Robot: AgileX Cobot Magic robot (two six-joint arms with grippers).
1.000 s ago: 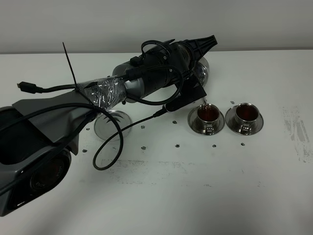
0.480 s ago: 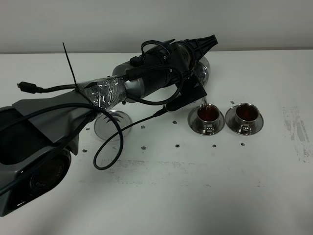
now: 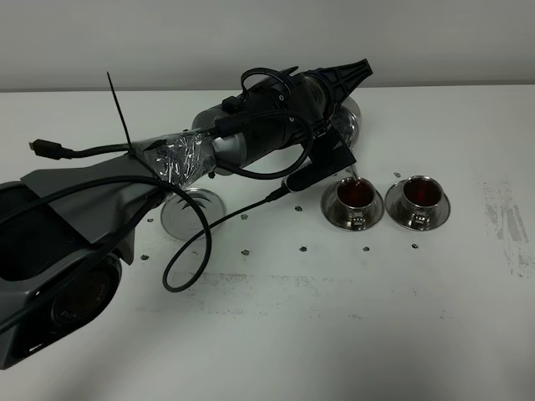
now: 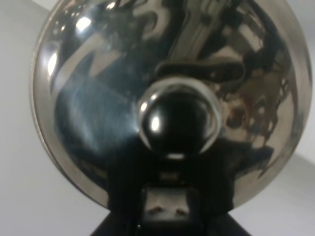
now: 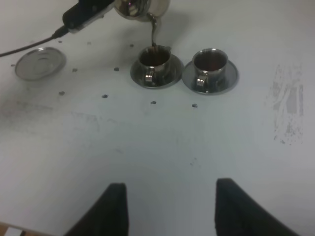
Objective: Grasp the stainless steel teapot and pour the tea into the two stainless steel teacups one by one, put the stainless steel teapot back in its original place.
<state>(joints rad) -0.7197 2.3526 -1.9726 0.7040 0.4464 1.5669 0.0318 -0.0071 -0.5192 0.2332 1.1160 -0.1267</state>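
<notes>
- The white worktop (image 3: 276, 334) carries everything; the long dark left arm reaches across it from the near left toward the cups.
- The shiny rounded stainless steel teapot (image 4: 167, 88) hangs tipped above the worktop. The left wrist view shows its knobbed lid filling the frame, and the left pincer (image 4: 167, 209) is clamped on the teapot at its handle side.
- The right pincer (image 5: 170, 209) stands with its two dark fingers apart, holding nothing, over bare worktop well away from the cups.
- The flat round shiny steel disc (image 3: 185, 210), the pot's home spot, lies bare to the left of the cups.
- The left small steel teacup on its saucer (image 3: 353, 200) sits right under the thin curved spout (image 5: 154, 30); dark reddish-brown tea (image 3: 354, 195) shows in it.
- The right matching teacup (image 3: 420, 199) just beside it already holds tea.
- Step in hand, as I judge it: pouring into the second cup. The next move calls for righting the pot, then carrying it left and setting it on the disc.
- Against the frame a second before, the pot and wrist appear rolled slightly back toward upright; the cups and disc have not shifted.
</notes>
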